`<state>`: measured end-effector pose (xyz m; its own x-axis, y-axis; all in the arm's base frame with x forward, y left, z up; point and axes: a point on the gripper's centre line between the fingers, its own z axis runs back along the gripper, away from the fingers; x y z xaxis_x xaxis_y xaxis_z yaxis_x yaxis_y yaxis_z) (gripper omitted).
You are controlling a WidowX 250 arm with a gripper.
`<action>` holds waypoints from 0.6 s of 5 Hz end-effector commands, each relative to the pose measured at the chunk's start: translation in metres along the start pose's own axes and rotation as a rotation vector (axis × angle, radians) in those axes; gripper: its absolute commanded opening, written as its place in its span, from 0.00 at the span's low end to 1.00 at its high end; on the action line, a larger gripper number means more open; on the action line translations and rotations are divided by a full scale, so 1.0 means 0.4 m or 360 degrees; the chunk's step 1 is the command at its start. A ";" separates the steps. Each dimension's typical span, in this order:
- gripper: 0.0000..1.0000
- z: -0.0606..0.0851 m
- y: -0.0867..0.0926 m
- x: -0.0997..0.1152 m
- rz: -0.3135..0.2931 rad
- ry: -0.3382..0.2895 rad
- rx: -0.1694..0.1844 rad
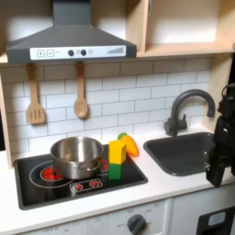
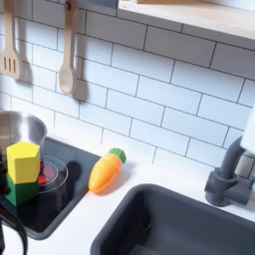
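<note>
The gripper [image 1: 220, 158] is seen at the right edge of the first exterior view, hanging dark in front of the right end of the sink [image 1: 180, 152]; its fingers are spread wide, and nothing is seen held in it. A knock against the sink rim or the faucet [image 1: 186, 108] is judged unlikely, since the arm is well in front of both and room is left. The sink is a dark grey, shallow basin set into the white worktop [image 1: 156, 189]. Well apart, towards the first exterior view's left, a yellow block [image 2: 23, 159] is stacked on a green block [image 2: 20, 187] on the stove [image 1: 55, 184], beside a steel pot [image 1: 75, 156]. An orange carrot [image 2: 106, 171] lies between stove and sink.
</note>
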<state>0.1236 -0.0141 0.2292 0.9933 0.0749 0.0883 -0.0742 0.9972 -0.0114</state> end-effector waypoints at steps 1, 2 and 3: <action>1.00 -0.048 0.011 0.033 0.0066 -0.0007 0.0042; 1.00 -0.078 0.022 0.067 0.0103 -0.0093 0.0055; 1.00 -0.096 0.047 0.114 0.0215 -0.0165 0.0053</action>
<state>0.1718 0.0085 0.1944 0.9608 0.2045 0.1869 -0.2097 0.9777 0.0080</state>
